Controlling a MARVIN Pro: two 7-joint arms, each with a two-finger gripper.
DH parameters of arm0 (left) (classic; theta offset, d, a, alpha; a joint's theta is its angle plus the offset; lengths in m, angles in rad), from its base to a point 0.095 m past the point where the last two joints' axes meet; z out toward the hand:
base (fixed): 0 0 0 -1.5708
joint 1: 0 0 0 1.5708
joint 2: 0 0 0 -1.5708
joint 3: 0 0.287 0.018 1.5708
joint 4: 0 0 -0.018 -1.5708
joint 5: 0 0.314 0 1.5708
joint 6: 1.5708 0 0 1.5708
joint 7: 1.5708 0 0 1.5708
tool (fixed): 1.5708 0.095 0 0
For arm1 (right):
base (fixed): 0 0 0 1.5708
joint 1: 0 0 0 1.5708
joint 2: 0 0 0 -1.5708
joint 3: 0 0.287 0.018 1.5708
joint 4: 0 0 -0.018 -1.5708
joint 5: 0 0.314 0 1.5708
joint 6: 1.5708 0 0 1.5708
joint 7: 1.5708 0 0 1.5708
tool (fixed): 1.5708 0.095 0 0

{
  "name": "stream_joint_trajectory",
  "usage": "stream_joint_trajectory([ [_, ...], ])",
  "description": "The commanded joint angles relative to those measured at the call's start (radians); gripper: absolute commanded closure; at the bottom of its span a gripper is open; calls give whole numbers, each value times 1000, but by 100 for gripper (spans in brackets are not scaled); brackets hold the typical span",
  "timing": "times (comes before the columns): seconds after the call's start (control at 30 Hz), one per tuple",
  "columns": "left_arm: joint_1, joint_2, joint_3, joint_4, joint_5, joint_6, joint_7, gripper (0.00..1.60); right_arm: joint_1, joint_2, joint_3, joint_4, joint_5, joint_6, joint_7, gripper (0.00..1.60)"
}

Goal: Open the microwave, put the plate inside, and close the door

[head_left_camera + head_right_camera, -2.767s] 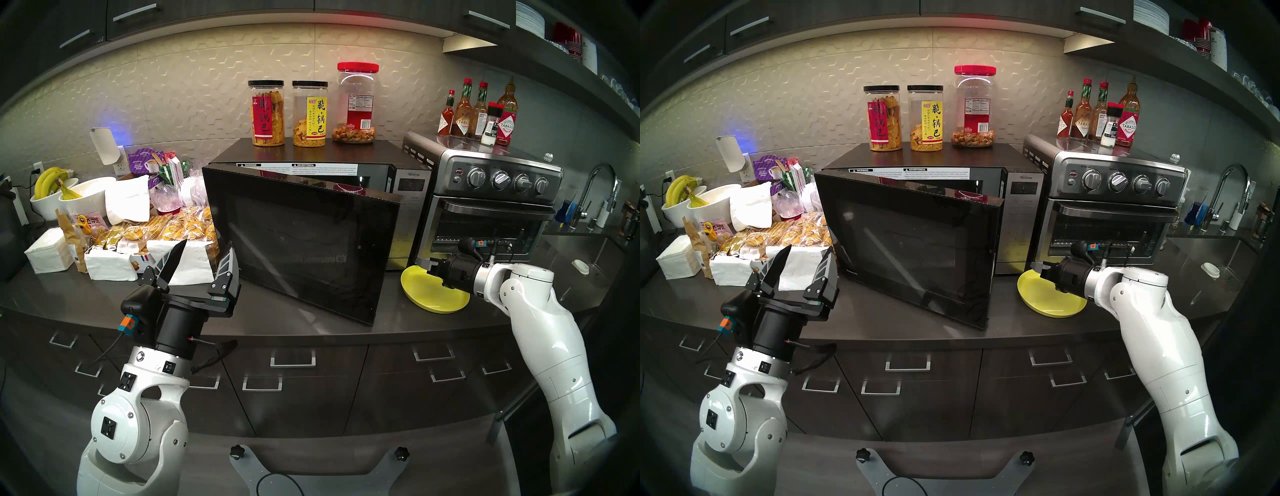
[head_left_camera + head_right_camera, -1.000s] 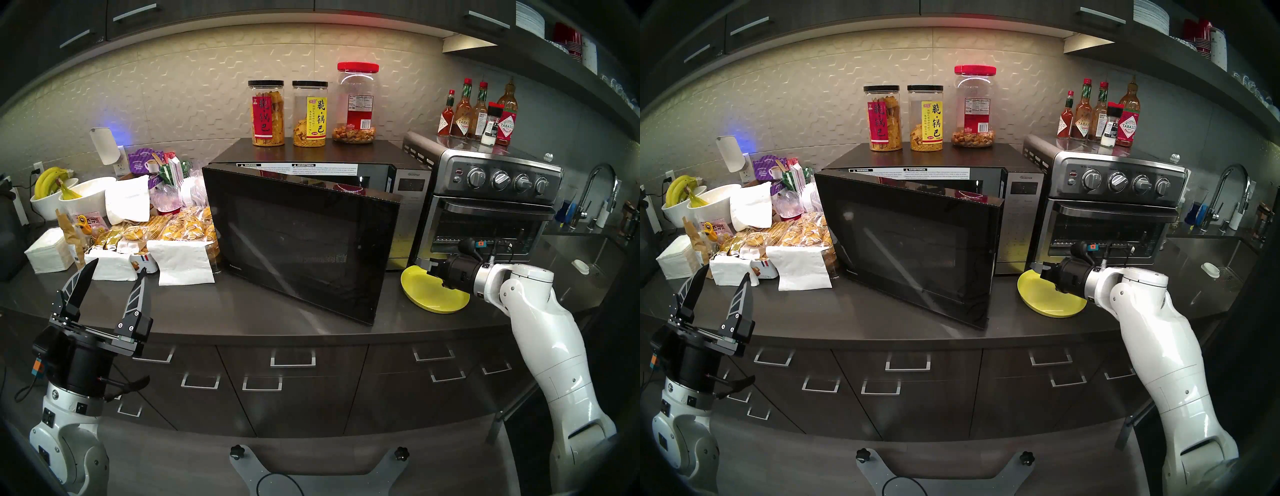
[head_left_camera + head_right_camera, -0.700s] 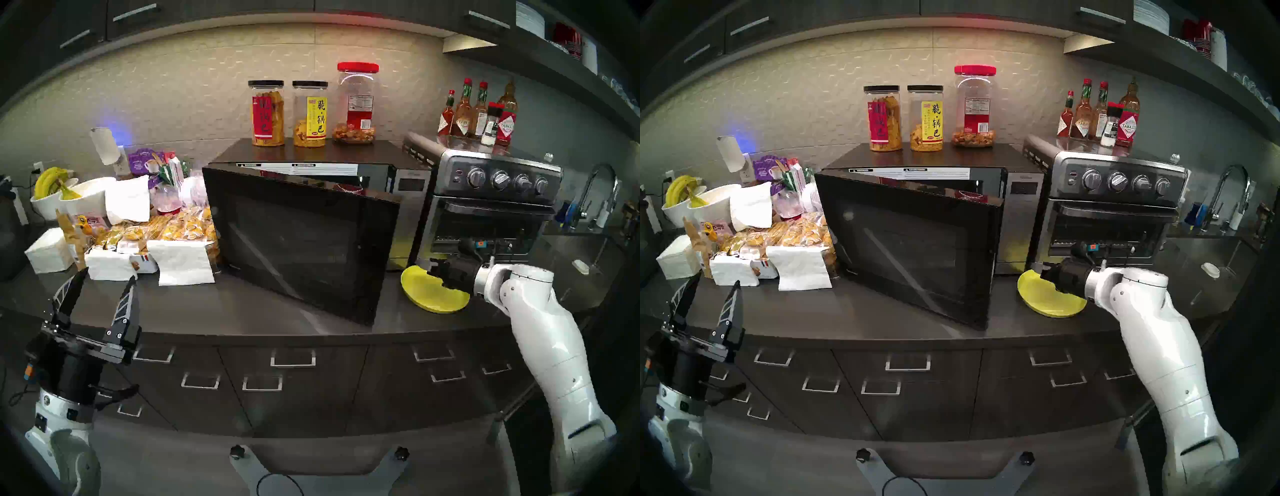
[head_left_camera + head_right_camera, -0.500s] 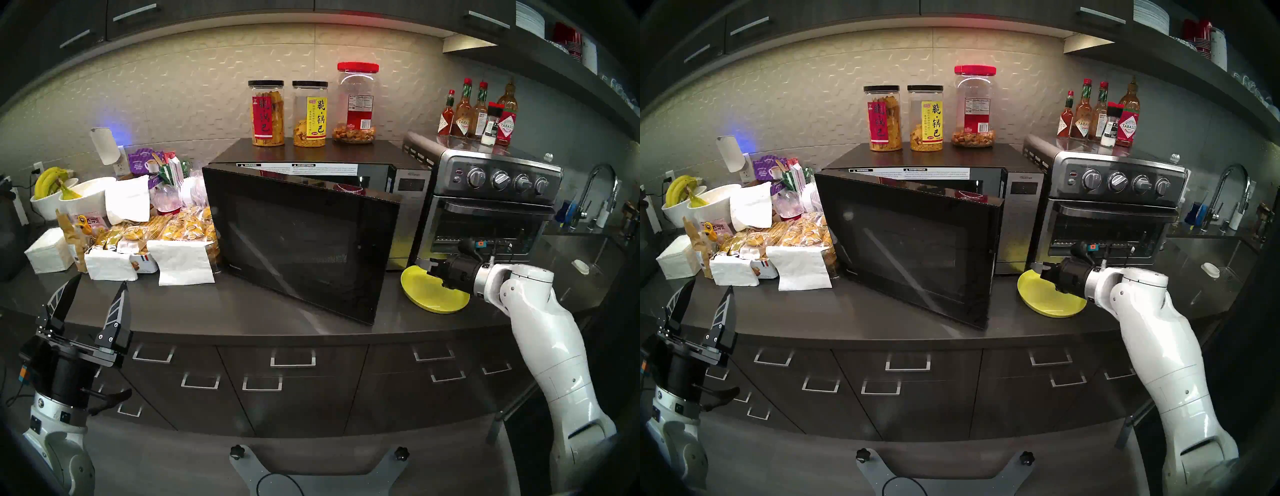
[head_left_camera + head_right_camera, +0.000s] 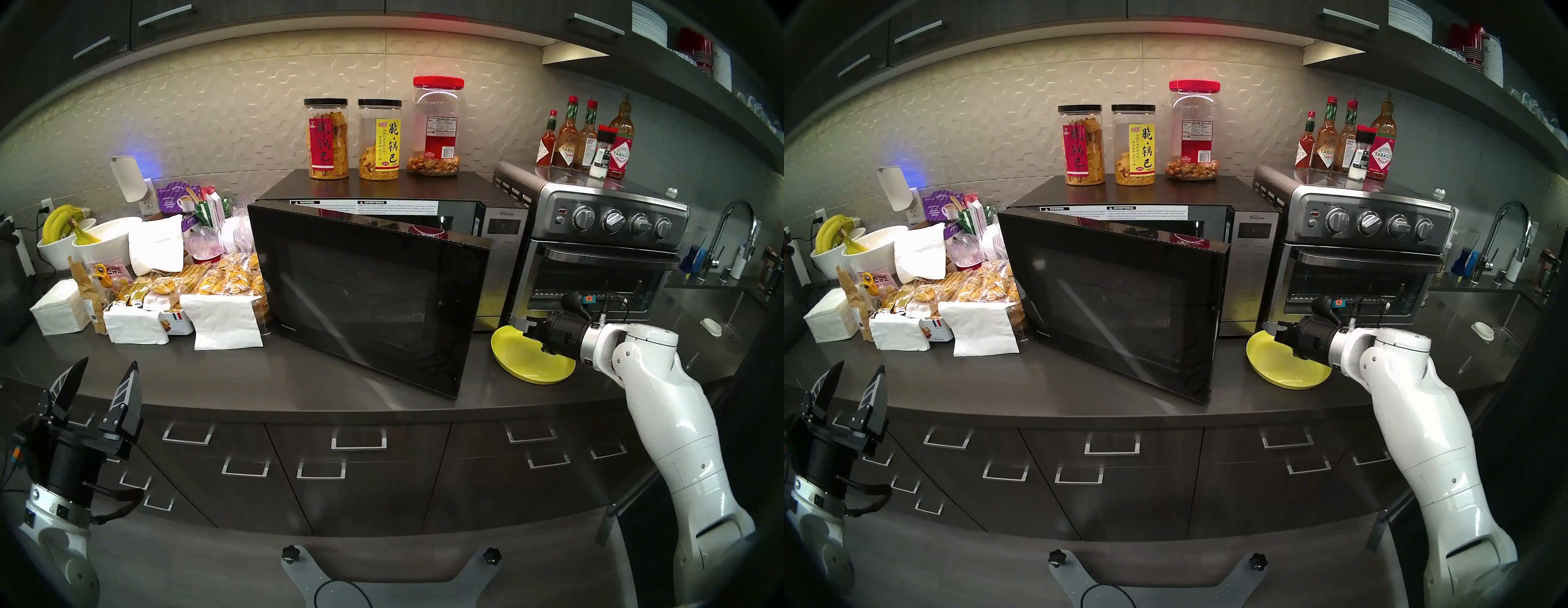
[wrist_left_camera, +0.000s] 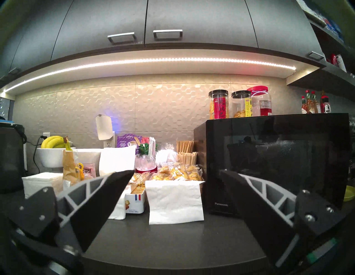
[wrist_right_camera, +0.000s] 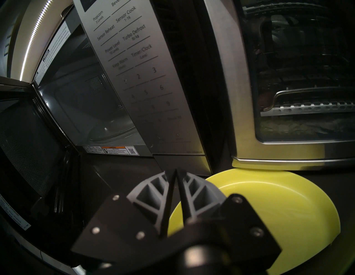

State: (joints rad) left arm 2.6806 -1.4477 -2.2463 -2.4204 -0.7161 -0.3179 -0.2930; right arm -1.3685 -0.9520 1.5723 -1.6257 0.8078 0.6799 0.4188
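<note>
**Current state, plate transfer**

1. My right pincer [image 7: 176, 171] is slightly open, with the fingertips close together. Nothing shows between the tips. I cannot tell whether the plate's rim is nipped lower down the fingers.
2. The plate [image 5: 522, 361] lies directly below this pincer and to its right, on the counter [image 5: 254, 373], with its far rim just in front of the toaster oven [image 5: 611, 220]. It is round, so no long axis constrains the approach. Only the rim offers a hold.
3. My left pincer [image 5: 108, 361] is released and empty. It is well apart from the plate, out past the counter's front edge, with the whole door [image 5: 369, 297] between it and the plate. The right arm is therefore the nearer one, by a wide margin.
4. The microwave [image 5: 382, 187] stands ahead and to the left of my right pincer. The door is ajar, hinged on the far left, and its free edge is just left of this pincer. The glass turntable [image 7: 113, 132] shows through the gap.
5. Judgement: the coming move turns on that gap. The plate must travel left and forward from the pincer. The opening looks narrow for a plate held flat, so the door probably needs swinging wider first.
</note>
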Motion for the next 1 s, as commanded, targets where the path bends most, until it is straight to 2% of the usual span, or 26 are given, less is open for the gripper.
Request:
stream_joint_trajectory([
  [0.0,11,20,-17,-23,-15,52,7,0,14,-3,7,-15,2,-6,-3,99],
  [0.6,-17,77,-58,-23,52,126,9,0,14,-5,8,-16,1,-6,-3,99],
  [0.8,-6,87,-96,-23,38,128,-31,0,14,-5,8,-16,0,-6,-3,99],
  [0.97,9,88,-131,-23,1,114,-102,0,14,-6,9,-16,0,-5,-3,99],
])
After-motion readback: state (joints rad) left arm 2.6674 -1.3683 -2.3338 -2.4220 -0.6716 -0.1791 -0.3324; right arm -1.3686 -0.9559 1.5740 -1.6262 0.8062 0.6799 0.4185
